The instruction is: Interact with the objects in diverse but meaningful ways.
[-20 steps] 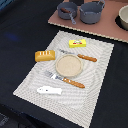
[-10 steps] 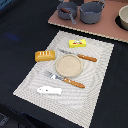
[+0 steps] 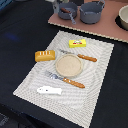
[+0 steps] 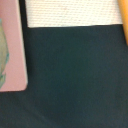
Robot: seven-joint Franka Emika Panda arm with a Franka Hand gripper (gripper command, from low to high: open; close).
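On the white placemat (image 3: pixel 95 70) lie a golden bread loaf (image 3: pixel 45 55), a yellow butter block (image 3: pixel 78 43), a round tan plate (image 3: pixel 68 64), an orange-handled knife (image 3: pixel 82 57) beyond the plate, an orange-handled fork (image 3: pixel 67 80) in front of it, and a white fish (image 3: pixel 49 90) near the front. A grey saucepan (image 3: pixel 66 10) stands at the back. The sausage is out of view. My gripper just shows at the top edge of the exterior view. The wrist view shows dark cloth, a strip of placemat (image 4: pixel 70 12) and an orange edge (image 4: pixel 123 15).
A pink board (image 3: pixel 100 26) at the back holds the saucepan, a second grey pot (image 3: pixel 92 12) and a bowl (image 3: pixel 123 17). Its corner shows in the wrist view (image 4: pixel 12 50). Dark cloth (image 3: pixel 20 35) covers the table around the placemat.
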